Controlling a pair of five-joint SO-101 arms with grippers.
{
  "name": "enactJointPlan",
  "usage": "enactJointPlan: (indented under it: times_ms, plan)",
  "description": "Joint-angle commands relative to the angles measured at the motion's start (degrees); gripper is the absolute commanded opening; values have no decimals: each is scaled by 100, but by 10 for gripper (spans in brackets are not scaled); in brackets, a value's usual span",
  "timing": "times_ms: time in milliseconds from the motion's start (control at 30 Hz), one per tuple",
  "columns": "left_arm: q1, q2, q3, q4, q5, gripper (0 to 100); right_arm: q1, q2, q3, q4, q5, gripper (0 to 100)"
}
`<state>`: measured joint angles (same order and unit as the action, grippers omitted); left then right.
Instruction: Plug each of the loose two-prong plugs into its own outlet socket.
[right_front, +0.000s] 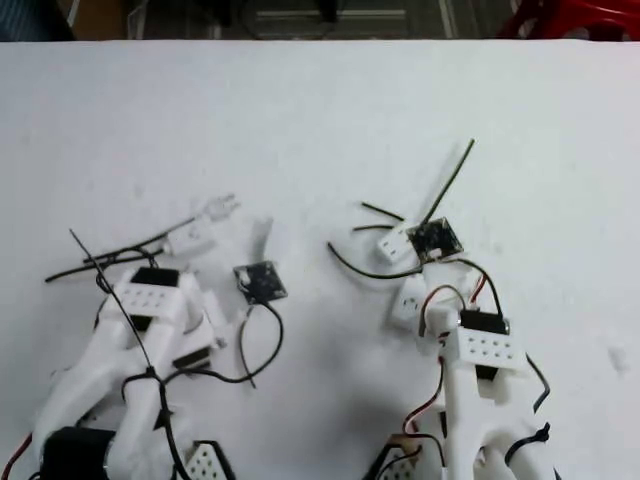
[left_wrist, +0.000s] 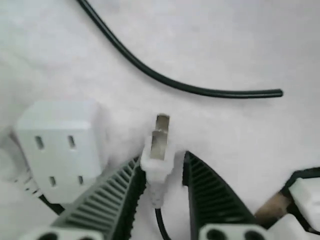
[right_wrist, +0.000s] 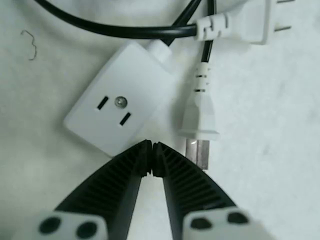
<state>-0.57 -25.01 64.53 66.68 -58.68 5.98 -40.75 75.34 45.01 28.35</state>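
**Counter** (right_front: 320, 110): white, matt surface that spans the high view from side to side. Its far edge runs straight across just below the top of the view. The cloth-like grain shows close up in both wrist views.

**Wire scrap** (right_wrist: 31, 44): thin, bent sliver lying flat on the counter, well apart from everything near it.

**Smudge** (right_front: 620, 360): faint grey mark on the counter, close to its right edge.

**Red object** (right_front: 575, 18): glossy red plastic form beyond the counter's far edge, at the right corner. Only part of it is visible.

**Brown panel** (right_front: 95, 15): flat brown surface beyond the far edge, toward the left corner.

**Floor** (right_front: 200, 20): dark grey band between panel and red object.
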Motion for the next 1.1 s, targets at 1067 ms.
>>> enactJointPlan:
  times_ms: [1067]
  plan:
    - [866,4,123,-220,1037,43,-57,-163,-26,-40,9,21]
